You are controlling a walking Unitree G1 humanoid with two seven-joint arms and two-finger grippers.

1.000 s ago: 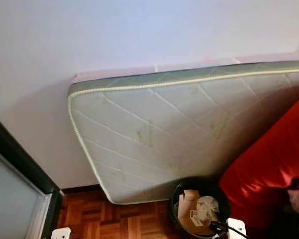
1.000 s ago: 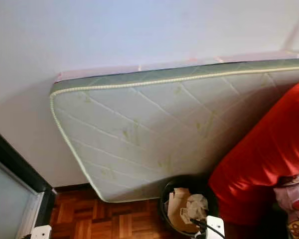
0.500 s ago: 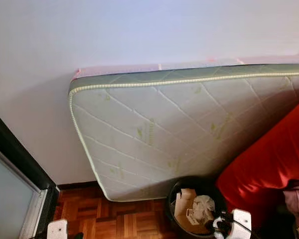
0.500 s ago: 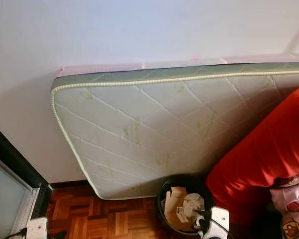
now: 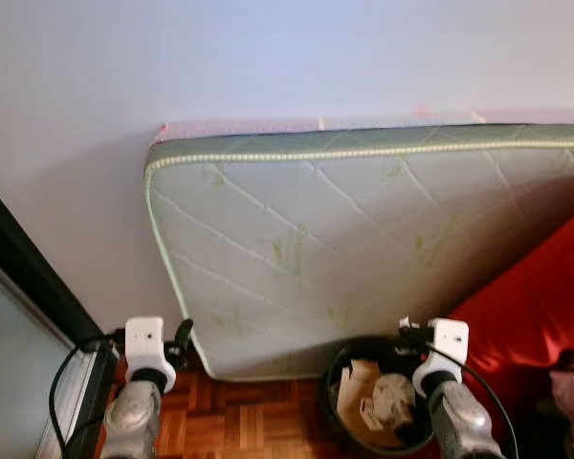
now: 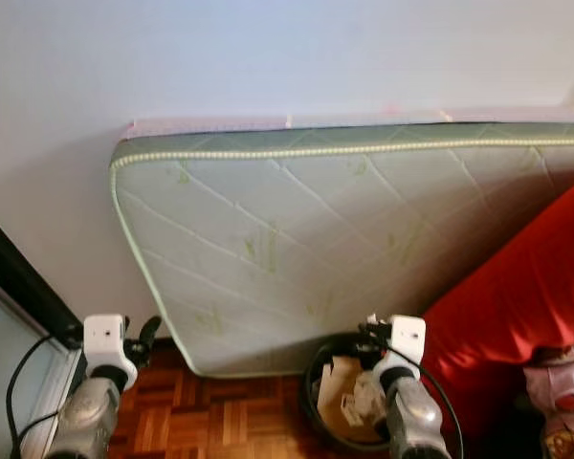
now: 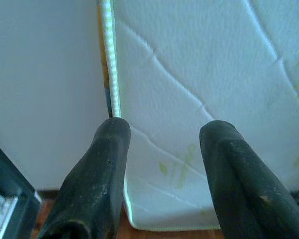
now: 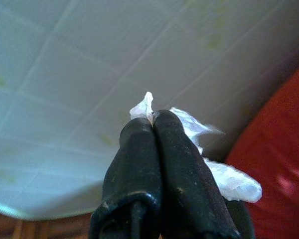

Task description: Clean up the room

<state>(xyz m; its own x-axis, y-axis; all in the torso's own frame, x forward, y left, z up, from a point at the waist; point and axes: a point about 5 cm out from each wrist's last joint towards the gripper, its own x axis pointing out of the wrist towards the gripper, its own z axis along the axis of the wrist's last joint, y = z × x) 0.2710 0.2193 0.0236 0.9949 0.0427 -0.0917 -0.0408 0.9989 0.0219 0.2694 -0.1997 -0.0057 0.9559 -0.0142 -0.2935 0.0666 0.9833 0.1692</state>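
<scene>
Your right end effector (image 8: pixel 152 122) is clenched on a crumpled white tissue (image 8: pixel 229 180), held just above the black trash bin (image 5: pixel 337 368) at the foot of the mattress (image 5: pixel 364 239) leaning on the wall. Your left end effector (image 7: pixel 162 134) is released, raised facing the mattress corner over the parquet floor (image 5: pixel 239 426).

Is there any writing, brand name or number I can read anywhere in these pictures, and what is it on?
No text can be read.
Mattress: green marks printed on the quilted cover, too blurred to tell whether they are letters.
Paper and cardboard in the black bin: any print is too small to read.
</scene>
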